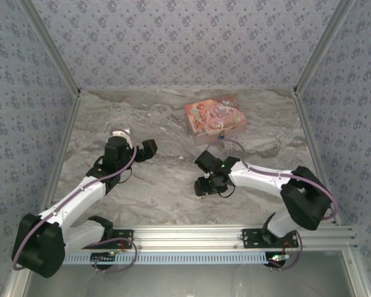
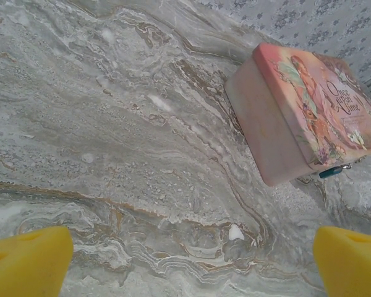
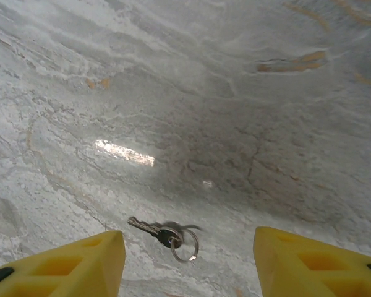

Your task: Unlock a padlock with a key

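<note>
One key (image 3: pixel 149 229) on one ring (image 3: pixel 187 245) between parted right hand (image 3: pixel 188 263), one padlock (image 2: pixel 333 171), left hand (image 2: pixel 191 263) spread wide

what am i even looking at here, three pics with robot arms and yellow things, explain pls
These are two robot arms bolted at the near edge of a marble-patterned table. One picture is taken from above and behind them; the other two come from a camera on each wrist, and the yellow shapes are that arm's own fingers.

On the table lies a pink illustrated box with a tiny blue padlock at its front edge. The left gripper is wide open, facing the box and holding nothing.

The right gripper hovers over a small key on a ring lying flat on the table. Its fingers sit either side of the key and do not grip it.
</note>
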